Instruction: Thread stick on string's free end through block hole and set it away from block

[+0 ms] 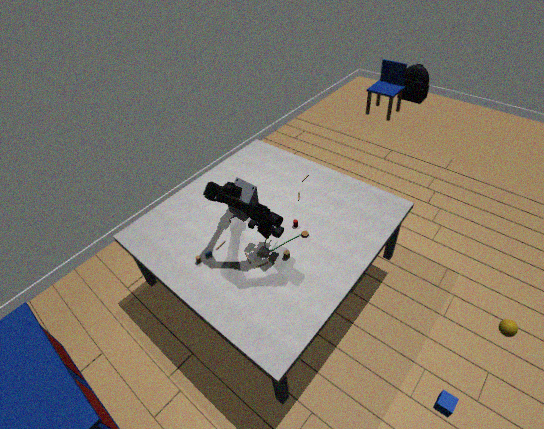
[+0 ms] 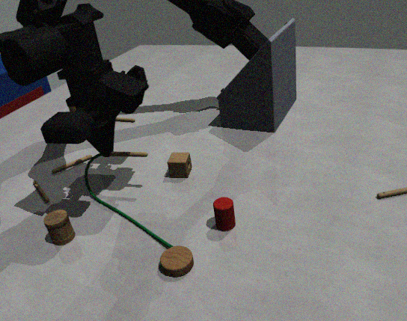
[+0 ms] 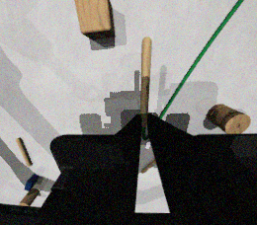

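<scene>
My gripper (image 2: 102,150) (image 3: 143,117) (image 1: 269,245) is shut on the thin wooden stick (image 2: 133,153) (image 3: 145,69), low over the table. The stick juts forward from the fingertips. The green string (image 2: 120,212) (image 3: 201,59) (image 1: 286,242) runs from the fingers across the table to the round wooden button (image 2: 176,260) (image 1: 304,234). The wooden block (image 2: 179,164) (image 3: 93,15) with the hole stands a short way beyond the stick's tip and a little to one side. In the top view the arm hides the block.
A red cylinder (image 2: 224,213) (image 1: 295,223) and a wooden cylinder (image 2: 59,226) (image 3: 227,118) (image 1: 286,254) stand near the string. Loose sticks (image 2: 72,163) (image 2: 40,191) (image 2: 397,192) (image 3: 24,150) lie about. The arm's grey base (image 2: 266,87) stands behind the block.
</scene>
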Available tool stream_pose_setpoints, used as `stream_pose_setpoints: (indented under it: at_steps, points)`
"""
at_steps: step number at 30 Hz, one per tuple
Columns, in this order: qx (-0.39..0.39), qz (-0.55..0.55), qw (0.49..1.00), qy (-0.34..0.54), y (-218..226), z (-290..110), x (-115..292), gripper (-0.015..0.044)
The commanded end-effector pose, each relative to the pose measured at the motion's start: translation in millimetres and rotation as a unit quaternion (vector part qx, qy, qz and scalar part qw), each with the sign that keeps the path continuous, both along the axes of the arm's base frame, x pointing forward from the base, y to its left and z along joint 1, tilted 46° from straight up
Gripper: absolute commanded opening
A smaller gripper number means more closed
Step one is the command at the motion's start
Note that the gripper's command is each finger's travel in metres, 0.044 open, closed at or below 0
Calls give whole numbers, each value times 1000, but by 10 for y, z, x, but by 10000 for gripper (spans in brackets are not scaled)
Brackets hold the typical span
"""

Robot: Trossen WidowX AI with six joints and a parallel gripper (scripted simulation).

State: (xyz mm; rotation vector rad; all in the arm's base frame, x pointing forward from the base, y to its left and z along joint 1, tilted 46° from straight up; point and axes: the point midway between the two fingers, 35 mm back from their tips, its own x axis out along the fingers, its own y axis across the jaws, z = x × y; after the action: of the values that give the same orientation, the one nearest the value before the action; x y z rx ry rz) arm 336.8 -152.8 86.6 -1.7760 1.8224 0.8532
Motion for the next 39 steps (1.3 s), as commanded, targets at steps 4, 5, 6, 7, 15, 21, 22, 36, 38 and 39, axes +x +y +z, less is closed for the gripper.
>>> stream_pose_setpoints:
  at_steps: [4,5,6,7,15,21,22,36,38,39]
  points:
    - [-7,2,1000,4,-37,-11,-13,0]
    - [-7,2,1000,4,-45,-2,-11,0]
    - [-7,2,1000,4,-54,7,-8,0]
    - [-7,2,1000,4,-62,16,-5,0]
    - [-6,1,1000,3,-132,87,13,0]
    - [-6,0,1000,2,-185,141,25,0]
    - [-6,0,1000,2,-194,150,27,0]
    - [-8,1,1000,2,-318,279,48,0]
    - [-8,1,1000,2,-336,297,50,0]
    - [-8,1,1000,2,-345,307,51,0]
